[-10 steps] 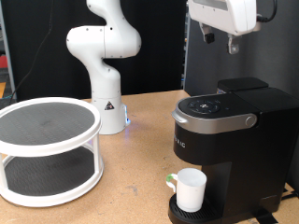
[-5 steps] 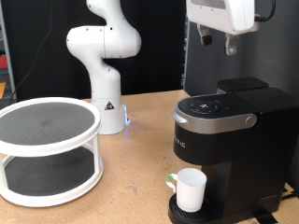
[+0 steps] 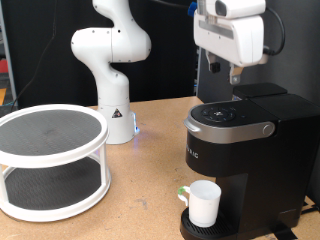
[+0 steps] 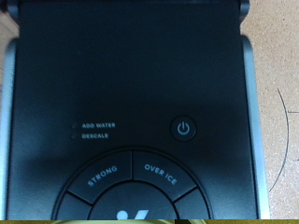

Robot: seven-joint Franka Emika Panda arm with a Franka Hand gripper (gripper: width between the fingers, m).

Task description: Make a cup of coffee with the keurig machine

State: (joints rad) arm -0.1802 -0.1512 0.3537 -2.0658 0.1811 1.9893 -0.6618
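You have one keurig machine [image 3: 245, 160], one cup [image 3: 204, 203] on its drip tray, one two-tier white turntable shelf [image 3: 52, 160] beside the machine, one robot arm, and one gripper [image 3: 222, 71] above the machine.

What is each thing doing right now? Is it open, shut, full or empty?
keurig machine: lid shut, lights look off.
cup: upright on the drip tray under the spout; contents not visible.
gripper: above the machine, holding nothing.
two-tier round rack: both shelves bare.
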